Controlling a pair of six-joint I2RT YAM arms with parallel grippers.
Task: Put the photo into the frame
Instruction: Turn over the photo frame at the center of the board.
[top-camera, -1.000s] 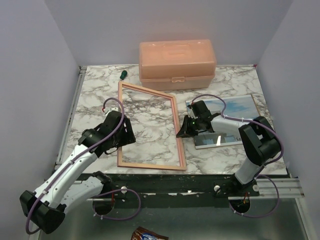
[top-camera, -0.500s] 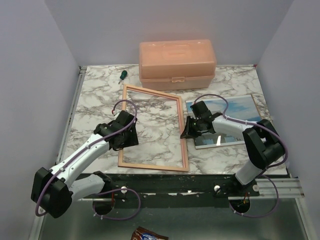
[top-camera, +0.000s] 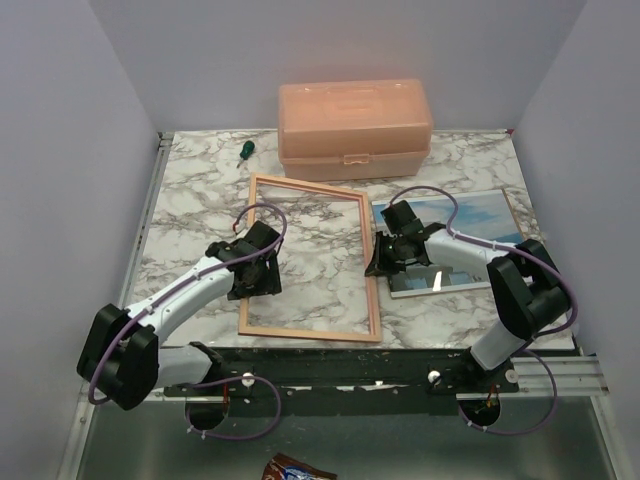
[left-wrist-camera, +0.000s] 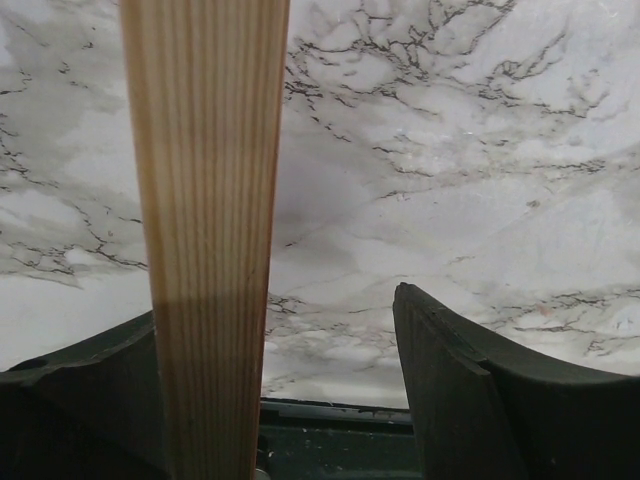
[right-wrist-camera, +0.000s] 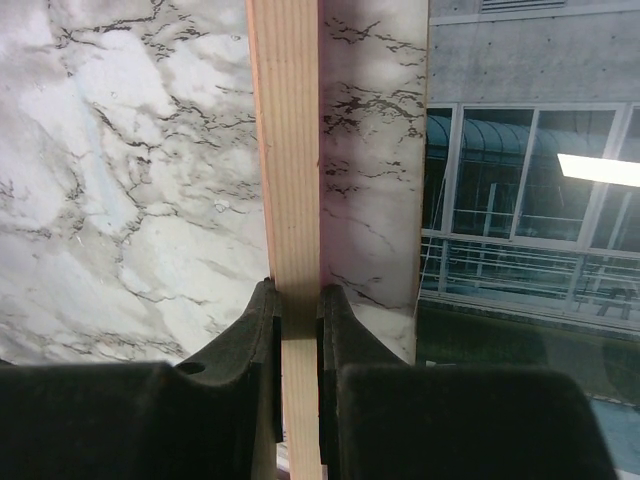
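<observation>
Two pincers are on the frame (top-camera: 305, 186), which lies pale wood side up on the desk (top-camera: 190, 200). The left pincer (top-camera: 256, 270) is released, its jaws standing wide to either side of the frame's left rail. The right pincer (right-wrist-camera: 298, 295) is clenched on the right rail. Just right of the frame, the photo (top-camera: 480, 212) lies flat under the right arm, not yet loaded. This looks like the frame being squared up for loading. Next, the right pincer probably has to let go and lift the thin print off the desk by an edge.
</observation>
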